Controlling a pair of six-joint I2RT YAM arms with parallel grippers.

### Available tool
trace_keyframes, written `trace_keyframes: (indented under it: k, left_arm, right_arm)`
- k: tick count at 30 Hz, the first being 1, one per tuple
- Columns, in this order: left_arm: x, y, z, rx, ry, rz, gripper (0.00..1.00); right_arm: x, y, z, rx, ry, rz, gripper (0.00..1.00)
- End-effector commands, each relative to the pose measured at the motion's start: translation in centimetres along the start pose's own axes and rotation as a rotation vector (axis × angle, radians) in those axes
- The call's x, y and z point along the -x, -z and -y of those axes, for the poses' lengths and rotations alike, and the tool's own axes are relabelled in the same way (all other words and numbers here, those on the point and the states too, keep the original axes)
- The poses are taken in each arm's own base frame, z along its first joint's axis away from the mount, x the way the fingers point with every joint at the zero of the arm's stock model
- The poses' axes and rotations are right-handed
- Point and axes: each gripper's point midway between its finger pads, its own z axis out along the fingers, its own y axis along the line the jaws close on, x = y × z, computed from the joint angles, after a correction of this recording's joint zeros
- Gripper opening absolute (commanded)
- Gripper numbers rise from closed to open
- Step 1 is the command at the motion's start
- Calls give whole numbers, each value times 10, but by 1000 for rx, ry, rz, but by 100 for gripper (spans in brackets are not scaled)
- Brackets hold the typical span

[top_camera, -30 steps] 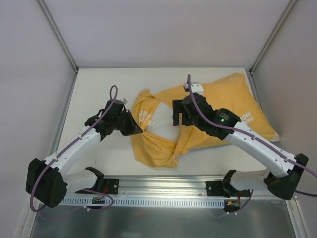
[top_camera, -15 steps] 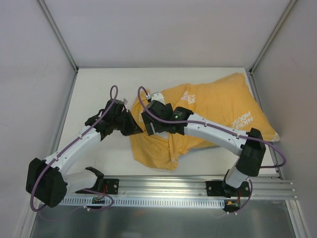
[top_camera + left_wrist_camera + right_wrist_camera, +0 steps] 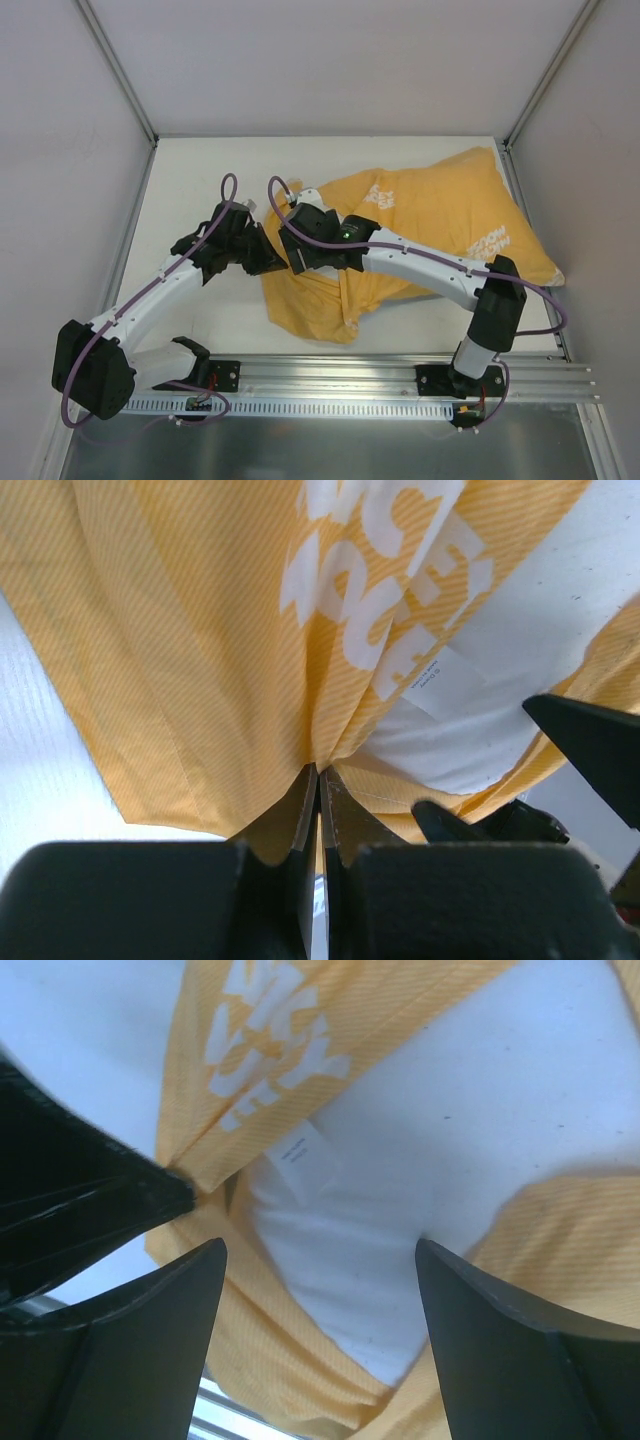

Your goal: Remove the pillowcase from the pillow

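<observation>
A: Where is the pillowcase (image 3: 440, 215)?
B: On the tabletop (image 3: 200, 180), around the pillow (image 3: 400, 1160). The left hand (image 3: 318, 790) pinches its edge; the right hand (image 3: 320, 1250) gapes empty above bare pillow.
A: Risk?
B: Grabbing pillowcase too would likely drag both together.

The mustard-yellow pillowcase (image 3: 180, 660) is seen to be matt woven cloth, finely ribbed, with flat white printed lettering (image 3: 400, 665). The plain white pillow (image 3: 480, 1160) is covered in smooth matt fabric. The off-white worktop (image 3: 200, 180) appears matt, and the silver rail (image 3: 330, 372) at its near edge is brushed metal.
</observation>
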Motion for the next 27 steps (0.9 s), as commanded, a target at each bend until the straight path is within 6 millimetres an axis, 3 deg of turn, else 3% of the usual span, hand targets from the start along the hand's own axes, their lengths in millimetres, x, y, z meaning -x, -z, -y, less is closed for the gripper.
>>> trace_keyframes:
  k: [1,4,6,9,16,19,22,23,24,25,26,27]
  left_arm:
    - [1,1,-13,35,-6,14,0]
    - [2,0,-14,36,-2,8,0]
    - [2,1,-12,32,-5,8,0]
    - [4,4,-9,18,-9,15,0]
    - [0,2,-16,28,10,5,0]
    - [0,2,-16,28,12,1,0]
    - [1,4,-14,22,4,7,0]
    - [2,5,-14,19,4,13,0]
    - [2,5,-13,17,5,12,0]
    - [3,5,-12,14,0,13,0]
    - [2,5,-13,16,-2,9,0]
    - [2,4,-12,12,-4,2,0]
  right_arm:
    - [33,39,-22,130,-23,131,80]
    - [36,38,-27,160,-14,128,82]
    - [34,23,-23,105,3,107,87]
    - [13,0,2,-27,2,28,90]
    - [-17,-24,45,-214,-4,-73,94]
    - [-37,-41,45,-246,35,-162,95]
    - [-55,-57,29,-195,46,-244,93]
    - [-58,-59,23,-171,50,-262,89]
    - [-58,-63,16,-144,55,-261,79]
    - [-61,-67,13,-123,65,-275,62]
    - [-57,-68,9,-98,64,-273,36]
    - [-53,-68,12,-102,59,-272,1]
